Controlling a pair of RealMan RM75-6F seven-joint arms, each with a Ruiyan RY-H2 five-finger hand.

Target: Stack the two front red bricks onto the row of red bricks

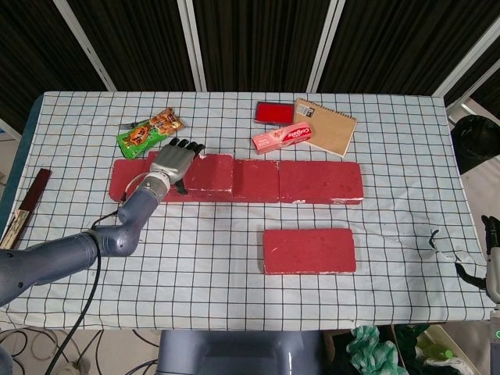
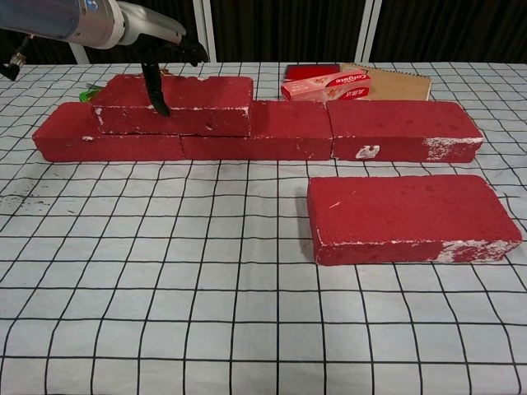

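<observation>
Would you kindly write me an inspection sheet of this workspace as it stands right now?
Surface: table under a white checked cloth.
Job's things: row of red bricks laid end to end; stacked brick on the row's left part; front brick flat on the cloth, untouched.
Clutter: green snack packet, red pad, pink toothpaste box, brown notebook behind the row; dark flat object at the left edge.
Hands: left hand over the stacked brick's left end, fingers spread, gripping nothing; right hand barely in view at the right edge, state unclear.
Cables: cable along the left arm.
Surroundings: dark curtains behind.
</observation>
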